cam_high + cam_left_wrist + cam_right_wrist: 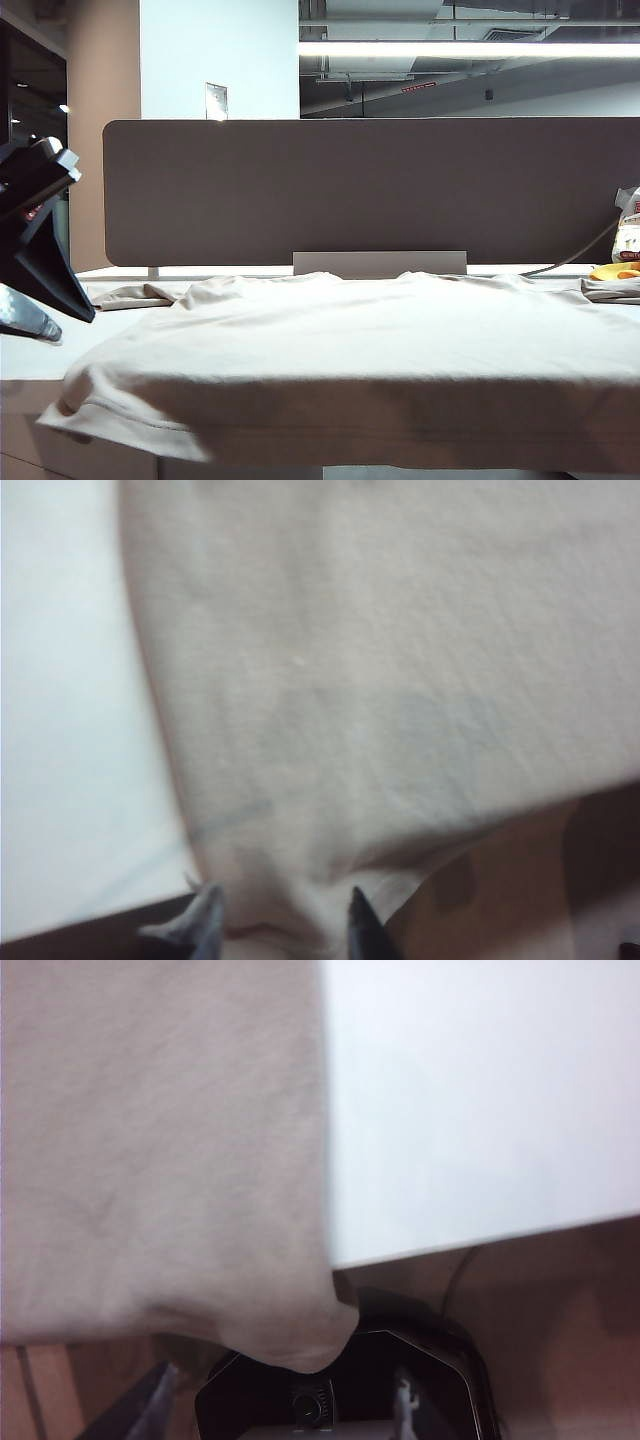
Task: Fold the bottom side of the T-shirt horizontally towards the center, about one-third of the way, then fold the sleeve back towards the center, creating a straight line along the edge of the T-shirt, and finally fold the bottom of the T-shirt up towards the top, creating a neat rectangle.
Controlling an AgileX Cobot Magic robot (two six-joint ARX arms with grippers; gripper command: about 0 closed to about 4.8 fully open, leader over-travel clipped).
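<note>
Exterior view shows a big room with a bright ceiling light (470, 48) and a grey divider panel (370, 190) standing behind a white desk (30, 355), and the beige T-shirt (350, 350) lies flat over most of the desk with the bottom of the T-shirt (150, 420) hanging over the near edge. A yellow thing (614, 271) sits far right. The left gripper (280, 925) has its fingers a little apart, still short of a hanging corner of cloth, and the right gripper (280, 1400) is about half open below the shirt's other corner, holding nothing.

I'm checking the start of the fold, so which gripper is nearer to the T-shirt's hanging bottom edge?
Left. The left gripper has its fingertips still short of the T-shirt hem at the desk edge. The right gripper sits just below the shirt's drooping corner, apart from the cloth.
</note>
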